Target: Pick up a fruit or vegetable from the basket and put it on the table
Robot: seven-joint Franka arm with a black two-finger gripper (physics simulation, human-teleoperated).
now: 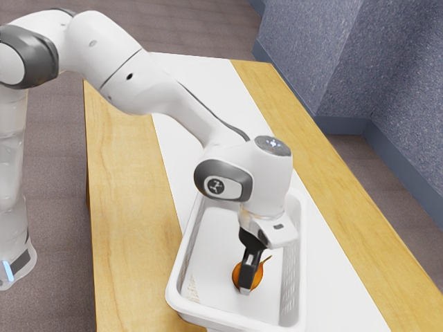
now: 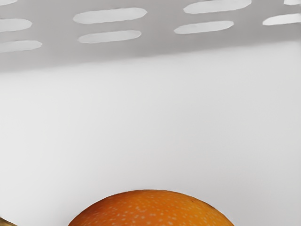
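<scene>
In the exterior view my black gripper (image 1: 248,281) points down inside the white basket (image 1: 300,235), right at a round orange fruit or vegetable (image 1: 258,276) with a thin stem. The gripper covers the middle of the fruit, and orange surface shows on both sides of it. How it stands around the fruit cannot be made out. In the wrist view the speckled orange fruit (image 2: 151,210) bulges up at the lower edge, close under my hand. Behind it lie the basket's pale floor and its slotted wall (image 2: 113,52).
The basket's high walls surround the gripper on all sides. It stands on a wooden table (image 1: 124,221) with a white strip (image 1: 201,79) down the middle. Blue-grey walls (image 1: 318,62) rise beyond the table in the exterior view's upper right.
</scene>
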